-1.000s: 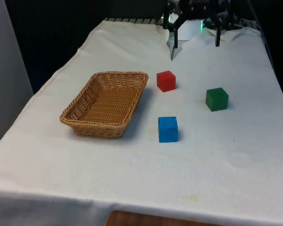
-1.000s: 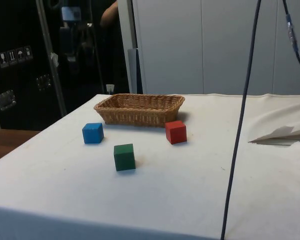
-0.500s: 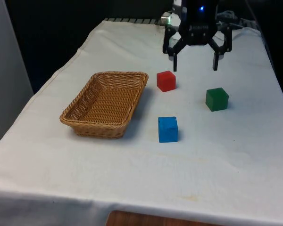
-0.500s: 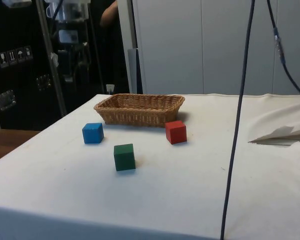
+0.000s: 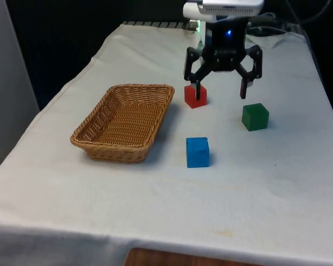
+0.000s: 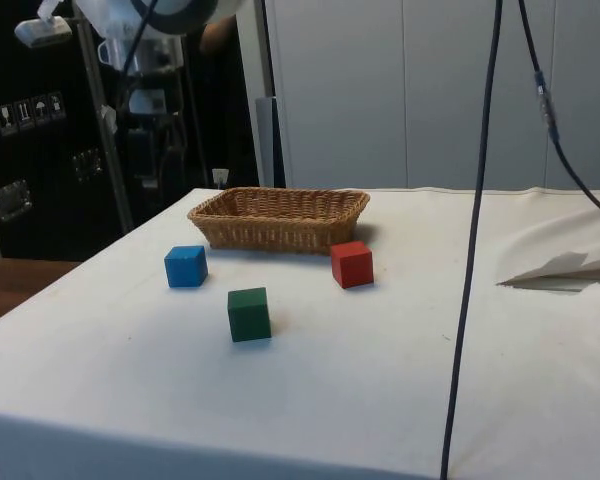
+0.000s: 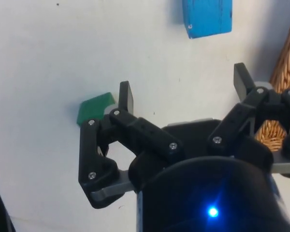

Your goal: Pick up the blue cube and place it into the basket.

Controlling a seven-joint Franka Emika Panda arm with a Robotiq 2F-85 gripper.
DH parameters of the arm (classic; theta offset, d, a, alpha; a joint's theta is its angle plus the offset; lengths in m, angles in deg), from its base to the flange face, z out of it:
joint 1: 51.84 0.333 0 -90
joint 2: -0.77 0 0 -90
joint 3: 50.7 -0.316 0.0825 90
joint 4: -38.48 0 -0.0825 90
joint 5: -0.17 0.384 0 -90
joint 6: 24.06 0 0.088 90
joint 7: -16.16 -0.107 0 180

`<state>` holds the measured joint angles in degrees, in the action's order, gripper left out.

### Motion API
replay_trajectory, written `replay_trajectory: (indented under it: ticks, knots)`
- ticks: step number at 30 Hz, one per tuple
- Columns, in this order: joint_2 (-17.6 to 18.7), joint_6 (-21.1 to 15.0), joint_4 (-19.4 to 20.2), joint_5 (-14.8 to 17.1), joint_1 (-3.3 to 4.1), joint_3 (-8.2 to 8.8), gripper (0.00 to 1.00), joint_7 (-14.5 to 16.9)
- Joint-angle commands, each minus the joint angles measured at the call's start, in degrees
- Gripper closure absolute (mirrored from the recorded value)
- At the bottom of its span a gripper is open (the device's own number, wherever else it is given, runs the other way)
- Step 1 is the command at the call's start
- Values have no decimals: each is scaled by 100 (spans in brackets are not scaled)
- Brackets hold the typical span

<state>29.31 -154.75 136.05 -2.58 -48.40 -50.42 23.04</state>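
Nothing is done yet: the blue cube (image 5: 197, 152) sits untouched on the cloth just right of the empty basket (image 5: 102, 116), while the gripper (image 5: 220, 88), jaws spread apart, hovers farther back between the red cube (image 5: 195, 95) and green cube (image 5: 255, 116)

A table (image 5: 266, 205) covered with a white cloth holds a wicker basket (image 5: 124, 122) on the front view's left, a blue cube (image 5: 197, 152) beside it, a red cube (image 5: 195, 95) farther back, and a green cube (image 5: 255, 116) to the right.
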Motion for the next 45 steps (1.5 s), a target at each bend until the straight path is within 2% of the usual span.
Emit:
replay_trajectory:
  ticks: [1, 5, 6, 10, 12, 19, 20, 21, 28, 29, 36, 37, 43, 44, 45]
  knots:
    - [52, -97, 0, -29, -6, 17, 0, 23]
    - [212, -292, -17, -29, -23, 63, 0, 126]
    - [155, -201, 0, 0, -17, 52, 0, 109]
    - [372, -527, -29, -34, -17, 109, 0, 172]
    - [350, -498, -6, 0, -23, 103, 0, 178]
    - [642, -945, -23, -80, -6, 166, 0, 166]
    - [607, -888, -6, -46, -23, 138, 0, 189]
    - [670, -980, -23, -92, -6, 172, 0, 166]
    - [814, -1180, -6, -149, -17, 223, 0, 178]
    - [791, -1112, -6, -115, -23, 206, 0, 189]
    - [985, -1392, 0, -160, -11, 286, 0, 183]
    - [963, -1329, 0, -126, -23, 264, 0, 195]
    - [1157, -1627, -6, -183, -6, 327, 0, 172]
    - [1112, -1536, 0, -149, -23, 292, 0, 195]
    - [1203, -1690, -11, -189, 0, 338, 0, 166]
